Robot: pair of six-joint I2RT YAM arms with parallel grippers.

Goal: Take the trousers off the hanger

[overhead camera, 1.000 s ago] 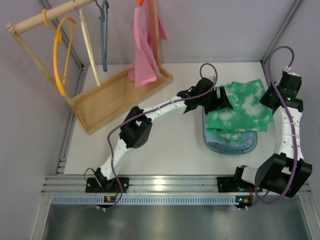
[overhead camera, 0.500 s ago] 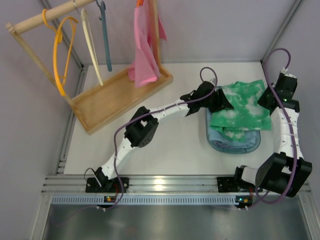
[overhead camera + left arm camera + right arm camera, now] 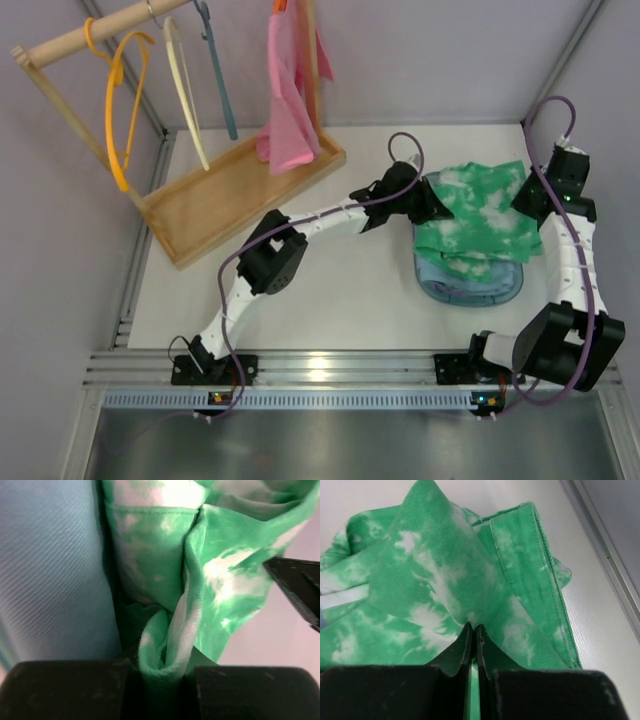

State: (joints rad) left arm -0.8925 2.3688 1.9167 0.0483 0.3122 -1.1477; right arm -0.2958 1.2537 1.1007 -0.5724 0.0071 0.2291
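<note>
The green tie-dye trousers point(image 3: 478, 215) lie crumpled on a light-blue folded cloth point(image 3: 470, 282) at the right of the table, off the hanger. My left gripper point(image 3: 437, 205) is shut on a bunched fold at their left edge, seen close up as trousers point(image 3: 160, 555) pinched in the left gripper point(image 3: 162, 672). My right gripper point(image 3: 527, 200) is shut on their right edge; in its wrist view the right gripper point(image 3: 471, 627) pinches a raised peak of trousers point(image 3: 435, 580). The dark grey-blue hanger point(image 3: 222, 85) hangs bare on the rack at the back left.
A wooden rack rail point(image 3: 100, 35) carries an orange hanger point(image 3: 120, 110), a cream hanger point(image 3: 188, 100) and a pink cloth point(image 3: 290, 110) over a wooden tray base point(image 3: 230, 195). The light-blue cloth point(image 3: 50, 570) fills the left of the left wrist view.
My left gripper has gone from open to shut on the trousers' left edge. The trousers have bunched slightly inward. The dark hanger's lower end has swung to the right.
</note>
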